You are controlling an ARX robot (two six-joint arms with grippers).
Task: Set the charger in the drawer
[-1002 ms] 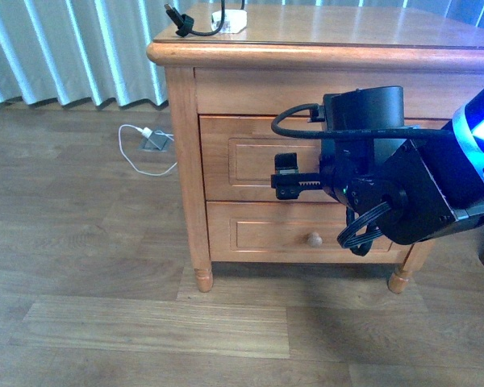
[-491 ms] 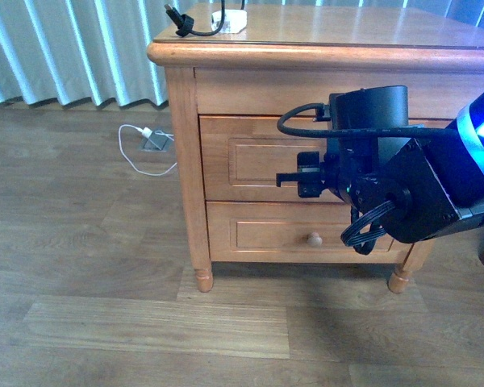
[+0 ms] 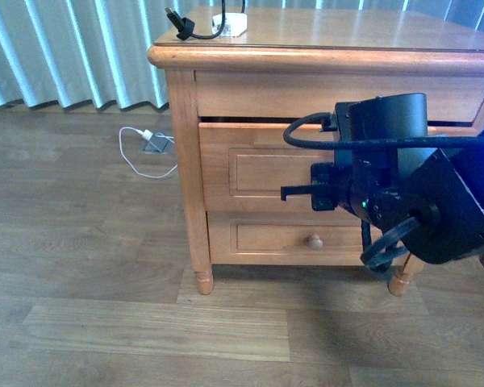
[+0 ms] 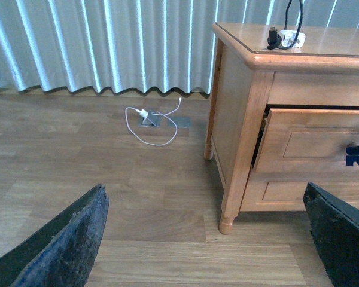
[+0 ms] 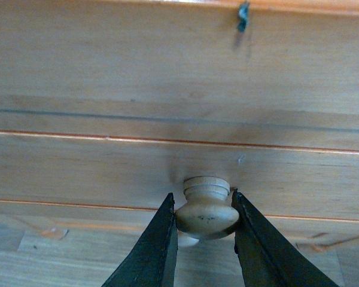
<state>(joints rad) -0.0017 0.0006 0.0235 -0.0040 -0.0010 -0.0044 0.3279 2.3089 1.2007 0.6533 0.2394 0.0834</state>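
The charger (image 3: 228, 22), a white block with a looping black cable and black plug, lies on the far left of the nightstand top; it also shows in the left wrist view (image 4: 289, 39). The upper drawer (image 3: 258, 165) stands slightly pulled out, with a dark gap above its front; the left wrist view shows it ajar too (image 4: 311, 140). My right gripper (image 5: 204, 222) is shut on the drawer's round wooden knob (image 5: 206, 206), one finger on each side. In the front view the right arm (image 3: 395, 193) hides the knob. My left gripper (image 4: 206, 239) is open and empty, held up high, out of the front view.
The lower drawer (image 3: 290, 238) with its own knob (image 3: 314, 240) is closed. A white cable with white plug (image 3: 145, 149) lies on the wood floor by the curtain (image 3: 73, 48). The nightstand's front left leg (image 3: 202, 278) stands on the floor.
The upper drawer has come out a little, opening a dark gap above its front. My right arm has drawn back towards me and to the right with the knob.
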